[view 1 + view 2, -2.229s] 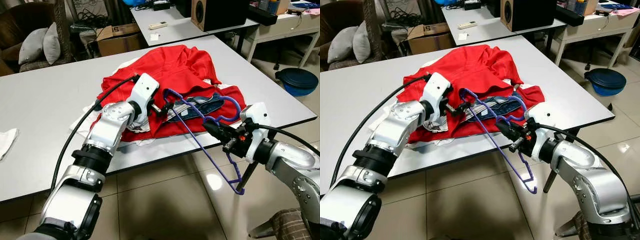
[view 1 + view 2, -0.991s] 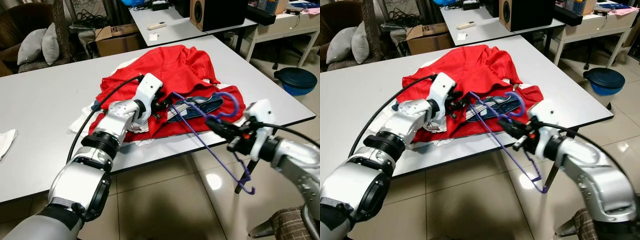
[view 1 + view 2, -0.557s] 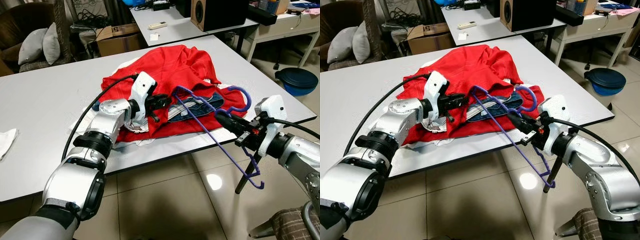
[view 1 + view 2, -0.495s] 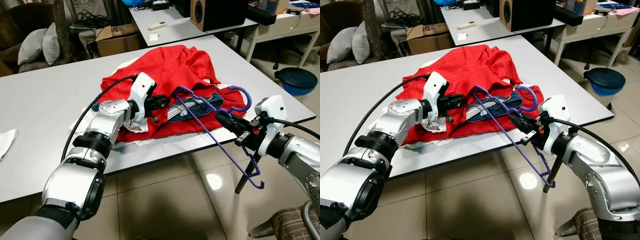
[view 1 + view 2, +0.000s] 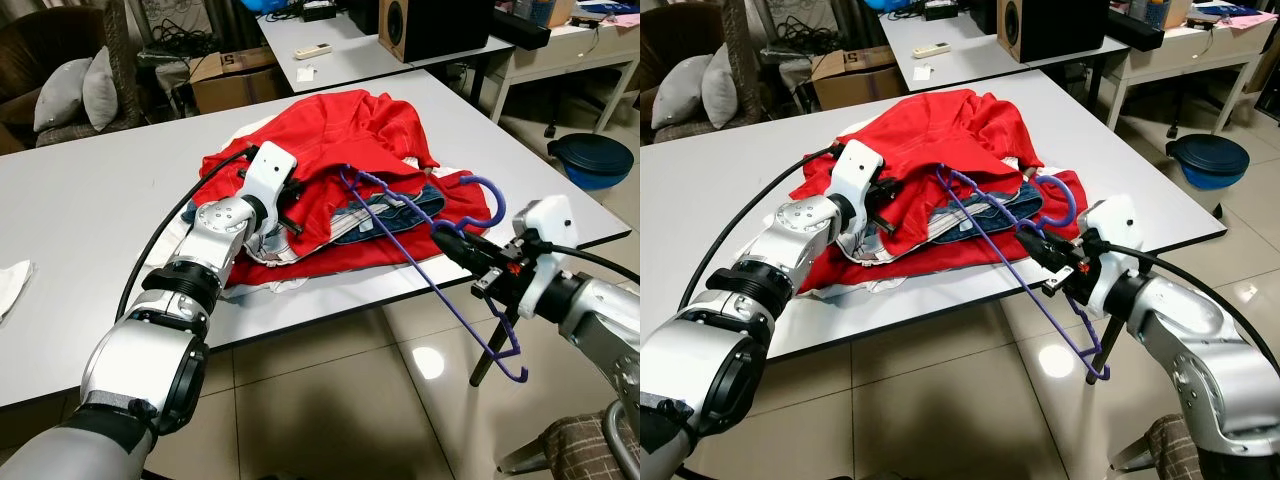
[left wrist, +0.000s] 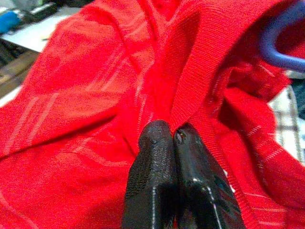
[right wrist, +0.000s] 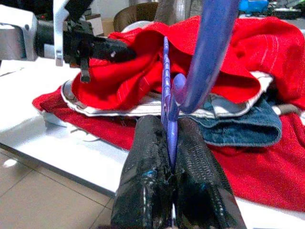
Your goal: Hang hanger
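A white cloth (image 5: 12, 280) lies at the far left edge of the grey table (image 5: 90, 200), well away from the left hand (image 6: 172, 138). That hand reaches over the table into the heap of clothes, its two black fingers (image 6: 152, 167) pressed together on a fold of the red shirt (image 5: 340, 125), pinching the ribbed hem and lifting it a little off the pile. Just under and beyond its fingertips lie a blue denim garment (image 5: 385, 215) and a strip of pale checked fabric, with more red cloth spread beneath them to the table's near edge. The purple hanger (image 5: 440, 270) runs from right beside the left hand, where one end pokes in under the raised red hem, diagonally down across the denim and off the table's front edge to the right hand (image 7: 170, 143). The right hand hovers just off the table's near edge, its fingers (image 7: 145, 181) clamped shut on the hanger's thin purple bar near the neck; the hook (image 5: 487, 200) curls up just above and behind that hand over the red cloth, while the hanger's far corner hangs below the hand, over the tiled floor (image 5: 330, 400). Well beyond the right hand, a dark blue basin (image 5: 598, 160) sits on the floor, and behind the heap stands a second table (image 5: 340, 55) with a black speaker (image 5: 435, 25) on it.
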Tool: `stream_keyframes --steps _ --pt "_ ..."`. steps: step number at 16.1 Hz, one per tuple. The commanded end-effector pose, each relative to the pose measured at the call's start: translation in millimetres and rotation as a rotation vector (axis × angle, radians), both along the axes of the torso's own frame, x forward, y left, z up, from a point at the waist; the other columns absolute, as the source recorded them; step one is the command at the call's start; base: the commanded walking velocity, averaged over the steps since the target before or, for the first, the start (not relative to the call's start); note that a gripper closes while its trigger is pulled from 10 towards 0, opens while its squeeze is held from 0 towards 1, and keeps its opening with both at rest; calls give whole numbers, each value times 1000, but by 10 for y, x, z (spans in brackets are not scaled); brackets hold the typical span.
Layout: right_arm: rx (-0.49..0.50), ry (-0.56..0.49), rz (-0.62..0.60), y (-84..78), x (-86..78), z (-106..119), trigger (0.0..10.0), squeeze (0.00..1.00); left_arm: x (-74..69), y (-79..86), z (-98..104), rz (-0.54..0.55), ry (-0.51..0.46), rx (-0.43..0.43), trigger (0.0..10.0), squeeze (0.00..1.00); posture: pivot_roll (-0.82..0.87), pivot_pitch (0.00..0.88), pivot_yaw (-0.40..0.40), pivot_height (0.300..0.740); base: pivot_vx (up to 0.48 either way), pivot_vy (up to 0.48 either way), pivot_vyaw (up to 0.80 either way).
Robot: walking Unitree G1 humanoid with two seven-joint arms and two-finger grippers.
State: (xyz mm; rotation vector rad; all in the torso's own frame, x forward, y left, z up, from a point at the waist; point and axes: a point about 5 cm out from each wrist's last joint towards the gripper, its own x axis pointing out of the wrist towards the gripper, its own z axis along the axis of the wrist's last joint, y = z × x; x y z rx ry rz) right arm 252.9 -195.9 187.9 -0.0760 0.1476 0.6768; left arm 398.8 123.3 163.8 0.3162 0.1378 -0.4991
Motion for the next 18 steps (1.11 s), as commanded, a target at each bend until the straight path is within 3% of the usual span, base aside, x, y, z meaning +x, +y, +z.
stream_keyframes --steps 1,4,8,9,10,12,14,17,18 --pt "17 -30 12 33 -37 58 10000 0 55 68 148 47 -65 4 0 0 -203 0 163 740 0 0 0" --pt "19 2 -16 45 -106 -36 10000 0 77 63 310 41 -152 -58 0 0 -201 0 164 740 0 0 0" --pt "40 12 -41 120 -145 -96 10000 0 102 -24 626 -19 -254 -211 0 0 -196 0 170 740 0 0 0" --pt "53 4 -49 141 -151 -93 10000 0 117 -27 797 -32 -290 -291 0 0 -196 0 174 740 0 0 0" --pt "60 -1 -54 151 -150 -89 10000 0 128 -17 910 -34 -308 -348 0 0 -195 0 179 740 0 0 0" --pt "72 -8 -70 168 -145 -94 10000 0 133 -14 947 -55 -292 -365 0 0 -191 0 181 740 0 0 0" --pt "88 -7 -89 205 -142 -118 10000 0 124 -5 671 -53 -213 -145 0 0 -186 0 179 740 0 0 0" --pt "88 0 -91 237 -151 -146 10000 0 112 74 374 4 -103 43 0 0 -189 0 181 740 0 0 0" --pt "83 8 -97 244 -157 -170 10000 0 98 171 212 61 -40 155 0 0 -190 0 181 740 0 0 0"
